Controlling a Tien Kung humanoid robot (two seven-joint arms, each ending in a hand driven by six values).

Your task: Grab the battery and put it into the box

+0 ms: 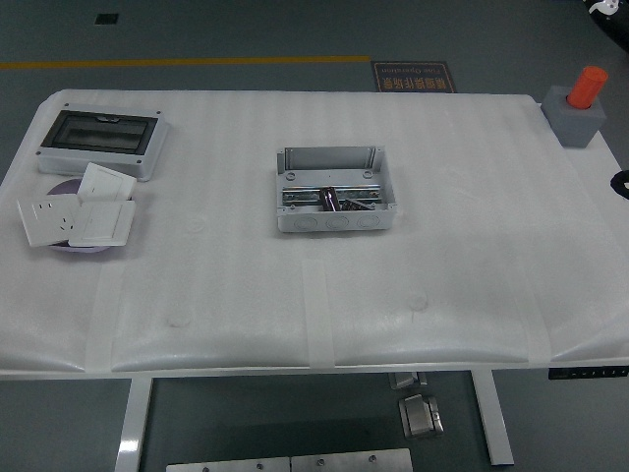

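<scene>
Standing in the grey block at the right back corner of the bench [472, 275] is an orange cylinder, which I judge to be the battery [332, 200]; the open grey box is at the middle of the bench, with metal parts on its floor. Neither robot hand is clearly visible. Only a small dark shape shows at the right edge of the picture, so I cannot tell how the fingers stand.

I judge the battery to be rigid, smooth and rather light, so it may roll or slip between fingers. A good hold would be across its round body above the block, with fingertips on opposite sides. The block around its lower end leaves little room for fingers there.
</scene>
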